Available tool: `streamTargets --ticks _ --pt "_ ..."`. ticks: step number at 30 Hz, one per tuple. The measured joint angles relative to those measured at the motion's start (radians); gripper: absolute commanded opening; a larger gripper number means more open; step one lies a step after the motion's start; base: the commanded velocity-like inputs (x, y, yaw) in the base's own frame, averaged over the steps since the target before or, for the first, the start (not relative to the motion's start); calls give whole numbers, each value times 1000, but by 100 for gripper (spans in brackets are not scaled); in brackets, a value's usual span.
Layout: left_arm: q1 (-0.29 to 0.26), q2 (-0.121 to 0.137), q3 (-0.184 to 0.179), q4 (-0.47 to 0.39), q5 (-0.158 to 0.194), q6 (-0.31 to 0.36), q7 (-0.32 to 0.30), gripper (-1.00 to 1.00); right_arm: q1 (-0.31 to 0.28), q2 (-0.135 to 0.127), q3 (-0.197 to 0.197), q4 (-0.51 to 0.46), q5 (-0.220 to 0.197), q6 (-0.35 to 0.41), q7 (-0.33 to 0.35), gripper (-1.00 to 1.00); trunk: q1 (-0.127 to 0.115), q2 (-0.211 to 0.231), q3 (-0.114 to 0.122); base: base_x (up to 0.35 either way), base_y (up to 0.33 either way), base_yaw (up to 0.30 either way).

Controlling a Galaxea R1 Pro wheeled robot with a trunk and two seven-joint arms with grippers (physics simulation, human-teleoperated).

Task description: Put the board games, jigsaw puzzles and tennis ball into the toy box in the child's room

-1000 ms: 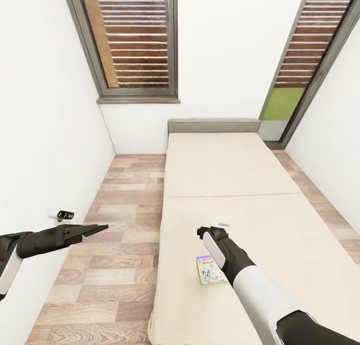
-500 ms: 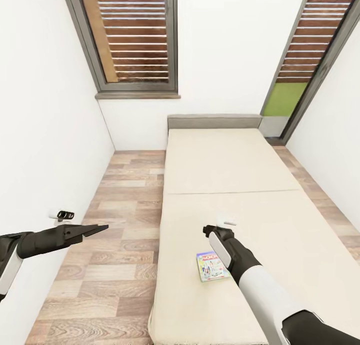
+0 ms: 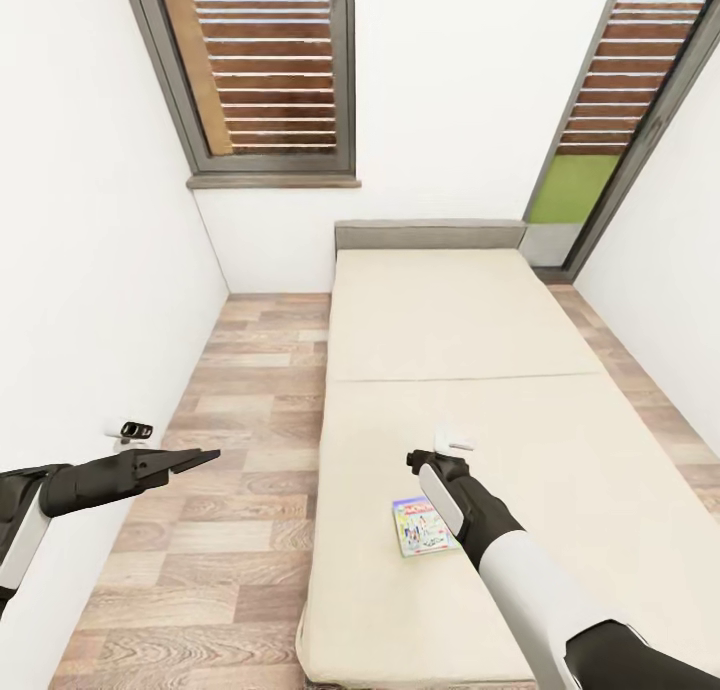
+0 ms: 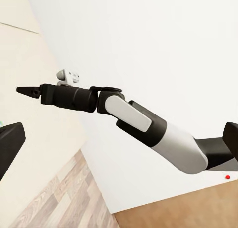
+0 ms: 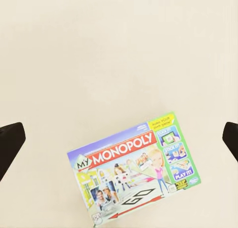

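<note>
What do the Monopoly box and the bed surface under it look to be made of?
The Monopoly board game looks like printed cardboard with a smooth, perhaps slightly glossy finish: flat faces, crisp edges, bright artwork. The bed top looks like matte cream fabric, uniform, with one seam across it; being a render, the weave is not visible.

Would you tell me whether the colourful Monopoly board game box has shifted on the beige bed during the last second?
No. The Monopoly box keeps its place near the bed's left edge; the camera moved.
</note>
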Motion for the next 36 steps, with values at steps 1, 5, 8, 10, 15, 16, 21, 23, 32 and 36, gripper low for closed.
streamTargets --ticks 1,5,8,10,15,16,21,23,32,36 --pt "0 0 0 -1 0 0 1 100 0 0 0 0 0 0 0 100 0 0 -2 0 -86 0" --pt "0 -1 0 -1 0 0 3 100 0 0 0 0 0 0 0 100 0 0 -8 0 -136 0" --pt "0 -1 0 -1 0 0 4 100 0 0 0 0 0 0 0 100 0 0 -13 0 -140 0" --pt "0 -2 0 -1 0 0 4 100 0 0 0 0 0 0 0 100 0 0 -17 0 -73 0" --pt "0 -6 0 -2 0 1 4 100 0 0 0 0 0 0 0 100 0 0 -25 0 -27 0" --pt "0 -6 0 -2 0 1 4 100 0 0 0 0 0 0 0 100 0 0 -26 0 -9 0" --pt "0 -7 0 -2 0 1 4 100 0 0 0 0 0 0 0 100 0 0 -35 0 -4 0" --pt "0 -8 0 -2 0 1 4 100 0 0 0 0 0 0 0 100 0 0 -38 0 -1 0" --pt "0 -8 0 -2 0 2 4 100 0 0 0 0 0 0 0 100 0 0 -53 0 0 0" --pt "0 -9 0 -2 0 2 4 100 0 0 0 0 0 0 0 100 0 0 -60 0 0 0"
